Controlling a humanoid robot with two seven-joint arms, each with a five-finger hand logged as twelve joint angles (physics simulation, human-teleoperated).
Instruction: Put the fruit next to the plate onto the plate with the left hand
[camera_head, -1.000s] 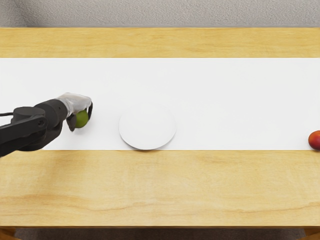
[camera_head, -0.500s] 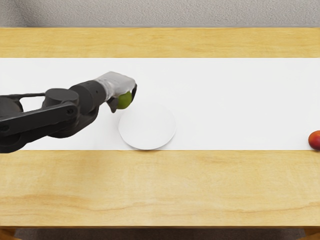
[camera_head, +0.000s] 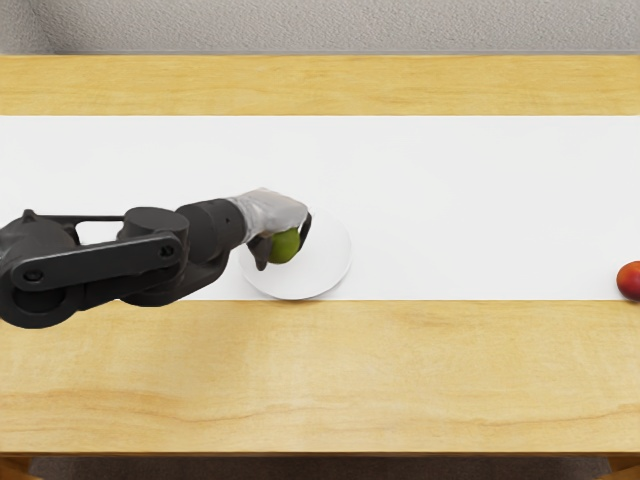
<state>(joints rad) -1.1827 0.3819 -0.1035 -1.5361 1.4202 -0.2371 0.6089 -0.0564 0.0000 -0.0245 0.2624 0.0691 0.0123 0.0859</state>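
Note:
My left hand (camera_head: 280, 232) comes in from the left edge on a dark arm and is shut on a small green fruit (camera_head: 285, 246). Hand and fruit are over the left part of the round white plate (camera_head: 325, 262), which lies on the white runner near its front edge. Whether the fruit touches the plate I cannot tell. The hand and forearm hide the plate's left rim. The right arm does not show.
A red-orange fruit (camera_head: 630, 280) lies at the far right edge of the white runner (camera_head: 450, 180). The runner crosses the wooden table (camera_head: 320, 370) from side to side, with bare wood in front and behind.
The left hand carried the green fruit rightward from beside the plate, rising toward the plate's upper left, then came down and forward over the plate's left part.

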